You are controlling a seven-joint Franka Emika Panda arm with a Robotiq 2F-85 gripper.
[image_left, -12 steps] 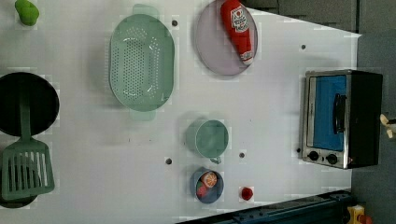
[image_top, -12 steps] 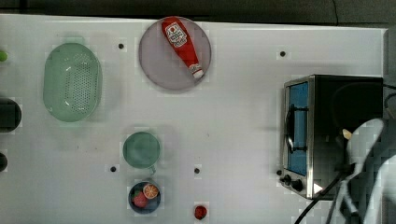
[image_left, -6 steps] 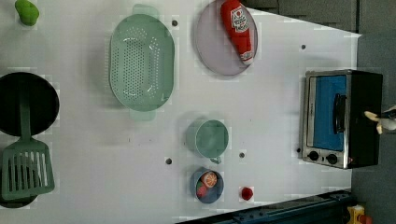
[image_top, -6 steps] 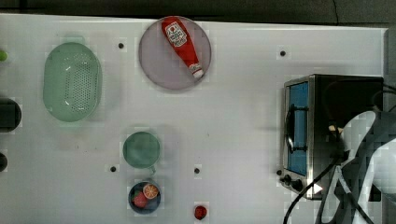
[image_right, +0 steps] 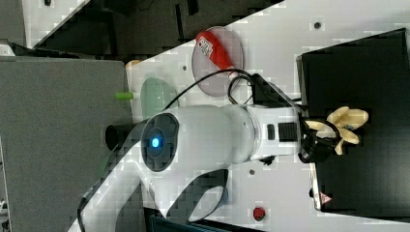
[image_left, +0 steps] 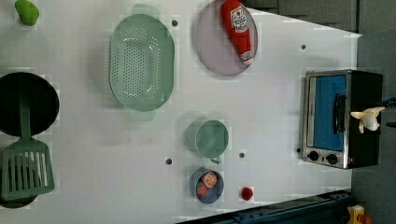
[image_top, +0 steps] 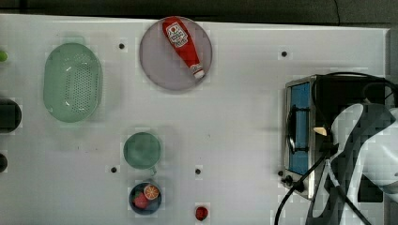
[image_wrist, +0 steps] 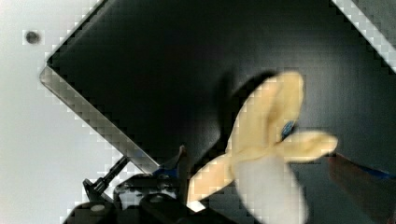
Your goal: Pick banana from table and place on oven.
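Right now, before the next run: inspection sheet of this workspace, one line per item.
Surface: white table, a few small dark holes.
Job's things: banana lies on the black top of the oven, near its front edge.
Clutter: ketchup bottle on a round plate; green colander; green cup; blue bowl of fruit pieces; small red item; black pan; green spatula.
Grippers: tool over the oven top beside the banana, open.
Cables: black cable looping along the arm.
Surroundings: dark floor past the table's edges.
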